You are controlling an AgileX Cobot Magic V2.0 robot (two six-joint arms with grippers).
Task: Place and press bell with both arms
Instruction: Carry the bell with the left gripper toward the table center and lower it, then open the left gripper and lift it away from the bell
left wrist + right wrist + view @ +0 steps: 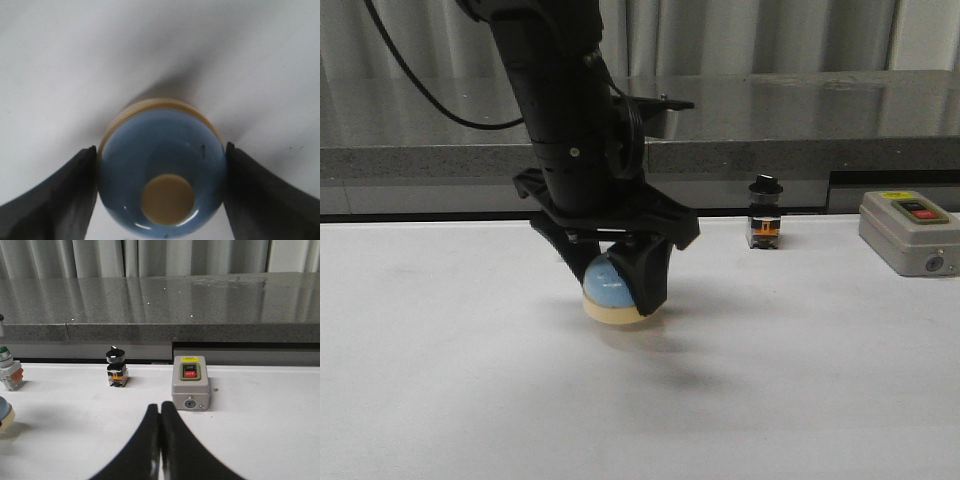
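The bell point(603, 290) has a light-blue dome, a cream base and a cream knob. It sits between the fingers of my left gripper point(613, 300), which comes down on it from above, at or just above the white table point(800, 390). In the left wrist view both dark fingers point(75, 190) press the sides of the dome of the bell point(160, 160), with the left gripper point(160, 150) shut on it. My right gripper point(160, 409) is shut and empty, well above the table. The bell's edge point(4, 415) shows at the side of that view.
A grey box with red and green buttons point(910, 232) stands at the far right, also in the right wrist view point(190, 384). A small black-knob switch point(764, 212) point(116, 369) stands by the back edge. A green-capped switch point(7, 371) and a grey counter ledge point(800, 150) lie behind.
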